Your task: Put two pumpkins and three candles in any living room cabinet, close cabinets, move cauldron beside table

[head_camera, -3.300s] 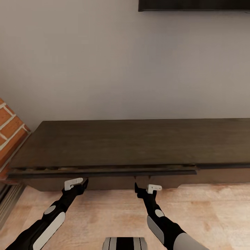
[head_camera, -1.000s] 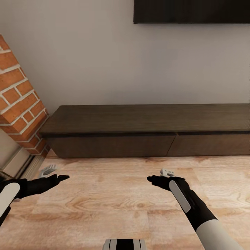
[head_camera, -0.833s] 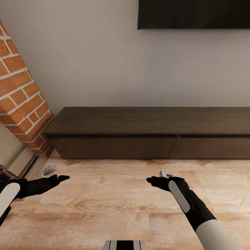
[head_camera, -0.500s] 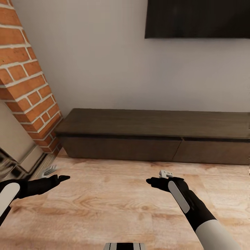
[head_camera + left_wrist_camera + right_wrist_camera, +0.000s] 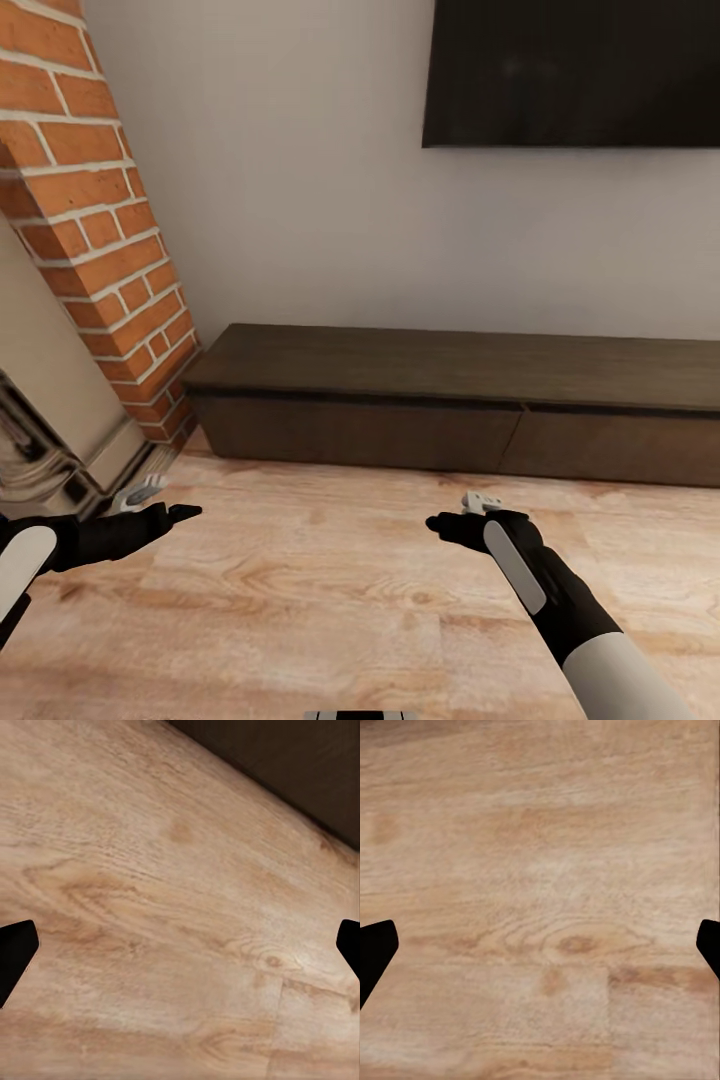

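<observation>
The long low dark brown cabinet (image 5: 470,400) stands against the white wall, with its flat drawer fronts flush and shut. My left gripper (image 5: 188,513) hovers over the wooden floor in front of it, at the left. My right gripper (image 5: 436,523) is level with it, further right. Both are open and hold nothing: in each wrist view the black fingertips (image 5: 15,952) (image 5: 376,945) sit at the frame's edges with bare floor between them. A dark strip of the cabinet (image 5: 300,772) shows in the left wrist view.
A brick column (image 5: 95,200) rises at the left, with a pale fireplace surround (image 5: 50,420) beside it. A black television (image 5: 575,75) hangs on the wall above the cabinet. Light wooden floor (image 5: 340,590) stretches between me and the cabinet.
The camera has backed away from the cabinet and turned, so the brick column and television came further into view. The cabinet's drawer, slightly out 3.3 s ago, is now flush. Both arms have drawn back.
</observation>
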